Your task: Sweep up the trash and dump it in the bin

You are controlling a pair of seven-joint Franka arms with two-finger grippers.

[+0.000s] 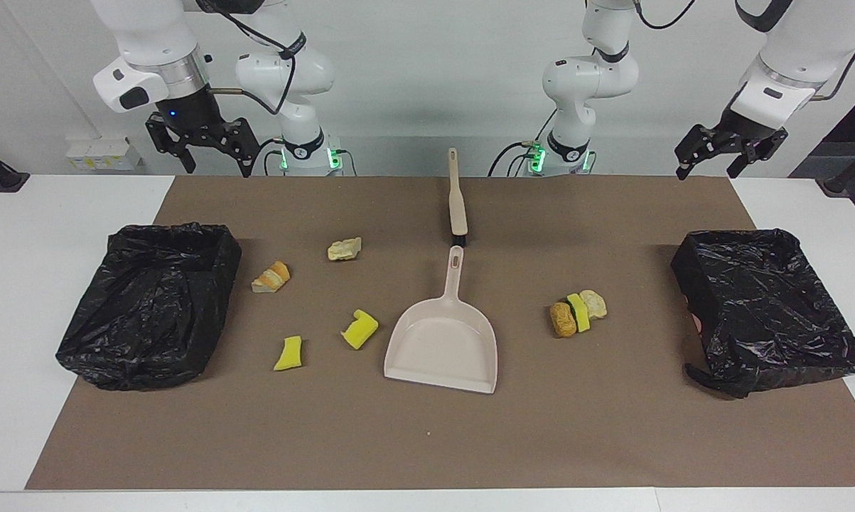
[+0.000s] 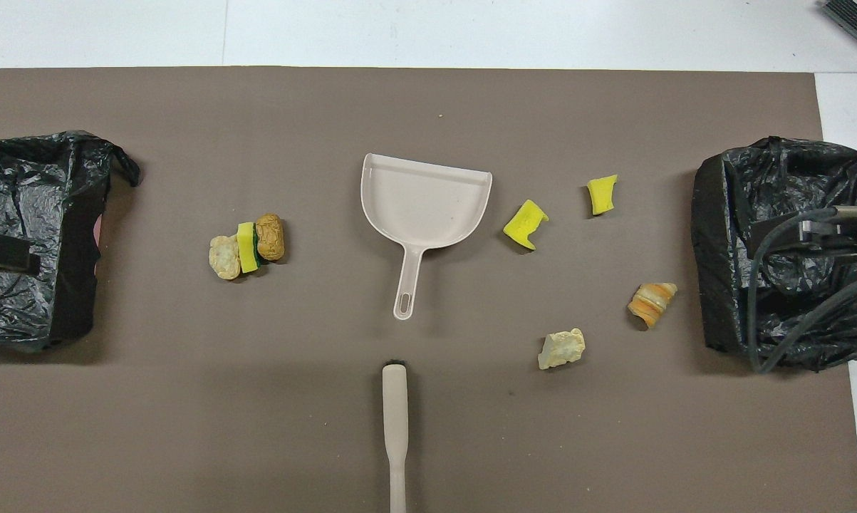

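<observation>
Trash lies scattered on the brown mat: a tight cluster of three scraps (image 1: 578, 313) (image 2: 246, 246) toward the left arm's end, and toward the right arm's end two yellow bits (image 1: 359, 328) (image 1: 288, 353), an orange chunk (image 1: 271, 277) and a pale chunk (image 1: 345, 249). A black-bagged bin (image 1: 178, 229) (image 2: 713, 214) stands at the right arm's end and another bin (image 1: 747, 235) (image 2: 72, 214) at the left arm's end. My right gripper (image 1: 214, 165) hangs open and empty, high over the bin at its own end. My left gripper (image 1: 708, 169) hangs open and empty over the bin at its own end.
A beige dustpan (image 1: 438, 355) (image 2: 428, 206) lies mid-mat, its handle pointing toward the robots. A beige brush (image 1: 457, 203) (image 2: 394, 413) lies in line with it, nearer the robots. White table borders the mat on all sides but the robots'.
</observation>
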